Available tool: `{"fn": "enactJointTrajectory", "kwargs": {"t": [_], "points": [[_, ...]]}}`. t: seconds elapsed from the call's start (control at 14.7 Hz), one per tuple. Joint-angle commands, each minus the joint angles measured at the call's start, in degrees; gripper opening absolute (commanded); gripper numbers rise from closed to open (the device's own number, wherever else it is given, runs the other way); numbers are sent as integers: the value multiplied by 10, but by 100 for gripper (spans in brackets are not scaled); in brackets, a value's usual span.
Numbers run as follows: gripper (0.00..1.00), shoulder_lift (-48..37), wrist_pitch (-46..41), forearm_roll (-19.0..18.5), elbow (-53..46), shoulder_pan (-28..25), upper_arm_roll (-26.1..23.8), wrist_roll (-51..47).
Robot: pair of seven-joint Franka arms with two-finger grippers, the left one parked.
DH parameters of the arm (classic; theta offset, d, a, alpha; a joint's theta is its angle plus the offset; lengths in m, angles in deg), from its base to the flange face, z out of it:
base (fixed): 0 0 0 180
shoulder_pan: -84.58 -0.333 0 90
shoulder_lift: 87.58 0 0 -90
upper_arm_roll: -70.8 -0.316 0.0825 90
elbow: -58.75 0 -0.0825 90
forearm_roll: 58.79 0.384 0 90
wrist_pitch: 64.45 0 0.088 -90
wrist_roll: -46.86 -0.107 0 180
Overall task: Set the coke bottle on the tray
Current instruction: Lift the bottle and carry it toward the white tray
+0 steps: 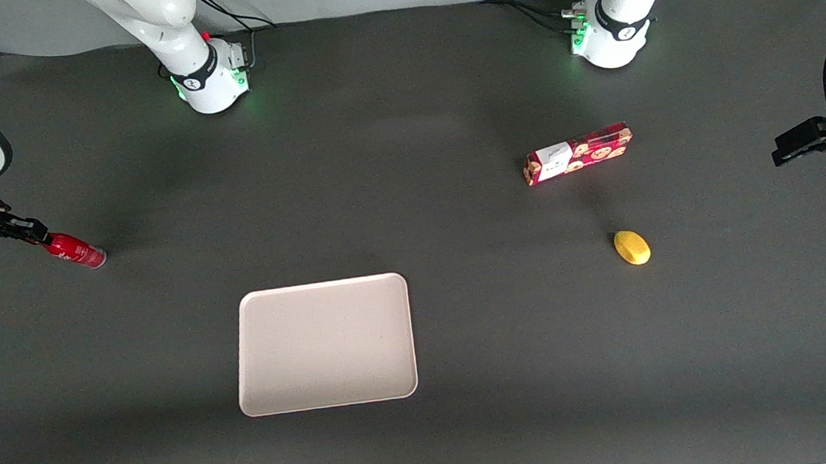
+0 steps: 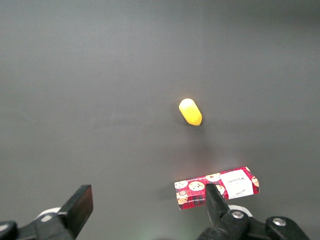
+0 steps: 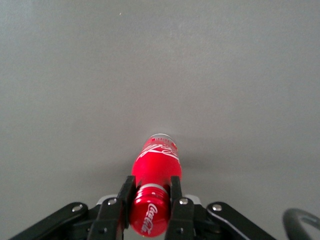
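Seen from the front, the right arm's gripper (image 1: pixel 32 234) reaches in at the working arm's end of the table with the coke bottle (image 1: pixel 75 250) clamped between its fingers, the bottle upright with its base pointing down; whether the base touches the dark mat cannot be told from here. The pale tray (image 1: pixel 325 343) lies flat and bare, nearer the front camera than the bottle and well apart from it, toward the table's centre. A cookie box (image 1: pixel 577 152) and a small yellow object (image 1: pixel 632 247) sit toward the parked arm's end, clear of any path between bottle and tray. The left wrist camera shows only that same cookie box (image 2: pixel 217 187) and the yellow object (image 2: pixel 190 111) on the mat, neither part of the job. The right wrist camera looks down the length of the bottle (image 3: pixel 154 184), white lettering visible, with the gripper (image 3: pixel 148 201) closed on its neck and one black finger (image 3: pixel 125 197) pressed to each side. The grasp appears made, so the carry is the step in hand; the next move likely calls for bringing the bottle over the tray and lowering it inside the rim before the fingers let go.
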Motion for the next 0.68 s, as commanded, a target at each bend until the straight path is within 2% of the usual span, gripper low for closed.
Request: {"fn": "enactJointTrajectory", "kwargs": {"t": [0.0,0.14,0.34,0.55,0.61], "points": [[0,4,-94,14,-72,0,-7,18],[0,3,-204,13,-142,-3,-13,16],[0,-20,-313,-4,-230,-3,-34,18],[0,-23,-472,-37,-363,-3,-62,6],[0,-20,-500,-50,-388,-3,-70,-11]]}}
